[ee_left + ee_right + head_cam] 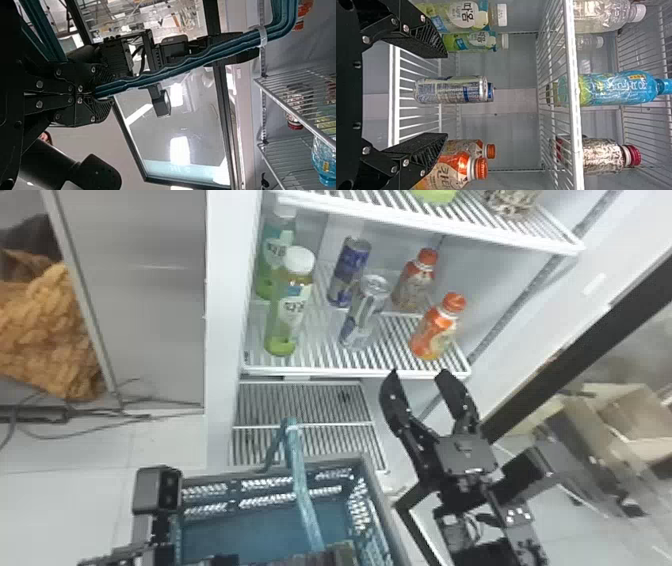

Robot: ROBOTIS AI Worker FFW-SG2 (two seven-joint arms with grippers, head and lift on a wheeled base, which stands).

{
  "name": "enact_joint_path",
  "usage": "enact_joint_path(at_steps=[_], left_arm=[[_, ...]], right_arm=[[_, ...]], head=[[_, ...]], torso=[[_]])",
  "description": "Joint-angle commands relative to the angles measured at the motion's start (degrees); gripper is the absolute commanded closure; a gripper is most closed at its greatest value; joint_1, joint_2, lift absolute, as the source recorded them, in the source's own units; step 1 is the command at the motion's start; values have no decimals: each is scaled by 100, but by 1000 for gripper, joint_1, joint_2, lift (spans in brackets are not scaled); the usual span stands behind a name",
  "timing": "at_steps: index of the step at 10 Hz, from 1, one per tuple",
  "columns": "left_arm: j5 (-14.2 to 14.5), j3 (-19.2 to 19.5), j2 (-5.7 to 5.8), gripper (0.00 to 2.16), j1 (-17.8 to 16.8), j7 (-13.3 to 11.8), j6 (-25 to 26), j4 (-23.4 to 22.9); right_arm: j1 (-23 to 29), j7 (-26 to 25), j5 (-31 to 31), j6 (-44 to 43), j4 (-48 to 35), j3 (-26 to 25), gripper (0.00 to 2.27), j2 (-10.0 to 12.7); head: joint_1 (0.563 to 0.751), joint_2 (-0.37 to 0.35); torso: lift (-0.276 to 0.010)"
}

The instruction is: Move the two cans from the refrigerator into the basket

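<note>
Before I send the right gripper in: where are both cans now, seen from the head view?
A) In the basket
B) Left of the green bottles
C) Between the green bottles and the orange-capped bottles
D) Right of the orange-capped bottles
C: the front can and rear can stand on the shelf, green bottles to their left, orange-capped bottles to their right.
</note>
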Motion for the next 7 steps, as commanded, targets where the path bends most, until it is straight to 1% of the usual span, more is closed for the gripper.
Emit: enact_joint_path(at_steps=[1, 5, 7], left_arm=[[-11, -5, 0, 1188, -11, -1, 0, 0], [-23, -5, 0, 1188, 3, -9, -14, 0], [-23, -5, 0, 1188, -11, -1, 0, 0]], right_arm=[[-11, 0, 3, 0, 4, 0, 337, 0], [-11, 0, 3, 0, 19, 0, 337, 0], [-67, 0, 3, 0, 75, 12, 282, 0]], head=[[695, -350], [695, -350], [695, -350]], torso=[[-276], [-276], [-276]])
